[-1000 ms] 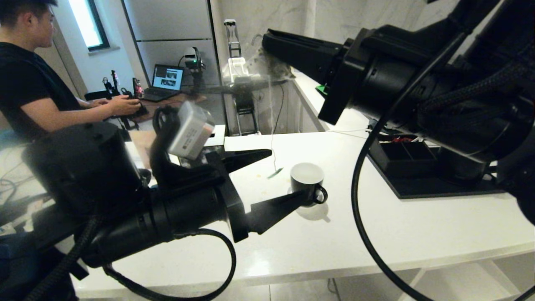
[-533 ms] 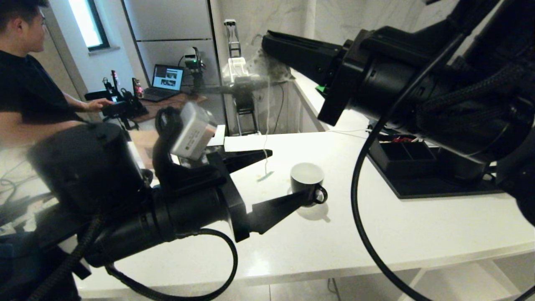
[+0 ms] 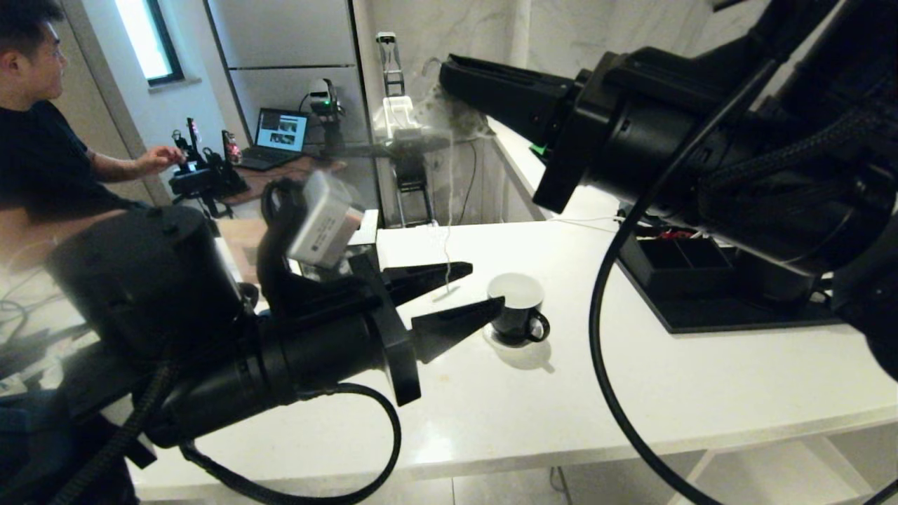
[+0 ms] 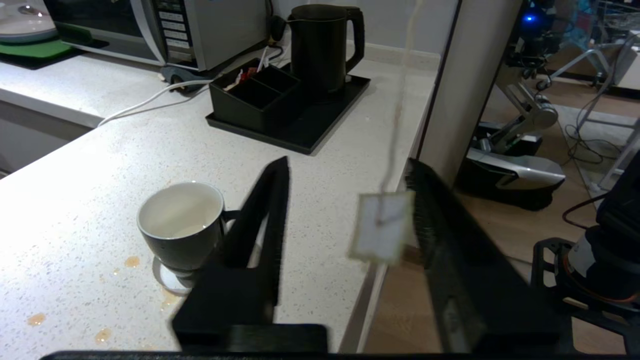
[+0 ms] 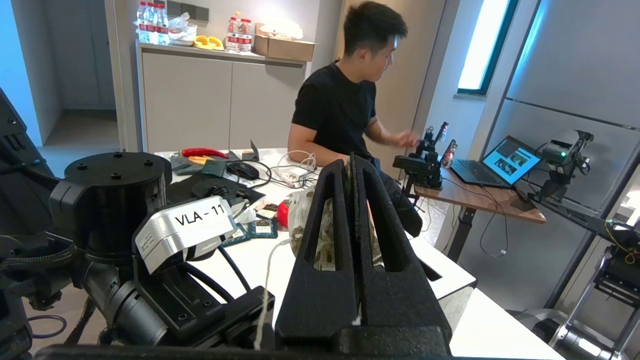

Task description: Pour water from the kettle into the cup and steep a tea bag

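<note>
My right gripper (image 3: 446, 67) is held high over the counter, shut on the tea bag (image 5: 299, 220). The bag's string (image 3: 449, 210) hangs down to the small tag (image 4: 382, 227). My left gripper (image 4: 348, 161) stands level just left of the cup (image 3: 518, 308), open. The tag dangles between its two fingers, close to one pad (image 4: 425, 210); contact cannot be told. The black cup (image 4: 180, 225), white inside, stands upright on the white counter beside the other finger. The kettle (image 4: 320, 45) stands upright on a black tray at the back; water is hard to make out.
A black compartment box (image 4: 255, 92) shares the black tray (image 4: 320, 135) with the kettle. A microwave (image 4: 200, 25) and a white cable (image 4: 145, 100) lie behind. Brownish spots (image 4: 132, 261) mark the counter near the cup. The counter edge (image 4: 380, 280) runs under the tag. A person (image 3: 42, 161) sits at a desk.
My left gripper's jaws have narrowed around the hanging tag. The tag and string have swung a little toward that gripper. The person's arm has moved.
</note>
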Tool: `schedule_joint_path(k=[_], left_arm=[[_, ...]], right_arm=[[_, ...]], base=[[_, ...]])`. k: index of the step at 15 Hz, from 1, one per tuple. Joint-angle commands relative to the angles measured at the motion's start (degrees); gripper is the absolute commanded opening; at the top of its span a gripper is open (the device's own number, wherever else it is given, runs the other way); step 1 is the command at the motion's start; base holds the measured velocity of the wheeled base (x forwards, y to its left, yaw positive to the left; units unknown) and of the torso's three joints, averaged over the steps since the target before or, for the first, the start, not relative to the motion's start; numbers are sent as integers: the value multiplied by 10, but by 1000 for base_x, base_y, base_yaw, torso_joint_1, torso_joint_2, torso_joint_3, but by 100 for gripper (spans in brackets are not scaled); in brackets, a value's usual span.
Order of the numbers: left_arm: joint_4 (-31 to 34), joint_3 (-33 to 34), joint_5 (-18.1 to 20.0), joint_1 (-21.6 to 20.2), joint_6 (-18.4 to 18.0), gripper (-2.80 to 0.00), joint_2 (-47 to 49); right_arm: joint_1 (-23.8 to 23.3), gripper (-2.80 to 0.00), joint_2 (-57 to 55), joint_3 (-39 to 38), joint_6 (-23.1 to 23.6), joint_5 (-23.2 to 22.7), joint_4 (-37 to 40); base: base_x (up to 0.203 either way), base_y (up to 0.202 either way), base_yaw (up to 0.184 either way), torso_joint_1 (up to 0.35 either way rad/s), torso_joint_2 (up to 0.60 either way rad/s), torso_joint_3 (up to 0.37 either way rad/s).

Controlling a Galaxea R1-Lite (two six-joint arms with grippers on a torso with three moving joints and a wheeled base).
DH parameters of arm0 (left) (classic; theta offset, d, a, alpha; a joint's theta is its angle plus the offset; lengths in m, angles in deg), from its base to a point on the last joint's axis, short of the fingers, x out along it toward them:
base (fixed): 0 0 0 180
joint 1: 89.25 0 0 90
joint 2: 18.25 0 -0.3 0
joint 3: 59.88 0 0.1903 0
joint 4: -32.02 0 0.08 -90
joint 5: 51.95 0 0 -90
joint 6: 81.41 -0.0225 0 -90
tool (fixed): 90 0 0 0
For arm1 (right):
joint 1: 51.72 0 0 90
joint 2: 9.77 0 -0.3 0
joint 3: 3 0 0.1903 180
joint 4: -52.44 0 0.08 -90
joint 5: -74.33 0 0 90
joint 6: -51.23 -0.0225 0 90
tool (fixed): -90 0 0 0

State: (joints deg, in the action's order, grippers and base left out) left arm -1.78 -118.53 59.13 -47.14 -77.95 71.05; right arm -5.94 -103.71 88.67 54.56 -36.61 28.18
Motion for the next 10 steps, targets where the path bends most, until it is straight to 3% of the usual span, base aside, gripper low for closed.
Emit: schedule_joint_path(k=[1, 10], left_arm=[[-3, 0, 1, 1, 1, -280, 1], [-1, 1, 1, 1, 0, -280, 0]], right_arm=[[0, -280, -1, 0, 0, -2, -3], [0, -280, -1, -1, 0, -2, -3]], base=[[0, 0, 0, 0, 0, 0], [0, 0, 0, 0, 0, 0]])
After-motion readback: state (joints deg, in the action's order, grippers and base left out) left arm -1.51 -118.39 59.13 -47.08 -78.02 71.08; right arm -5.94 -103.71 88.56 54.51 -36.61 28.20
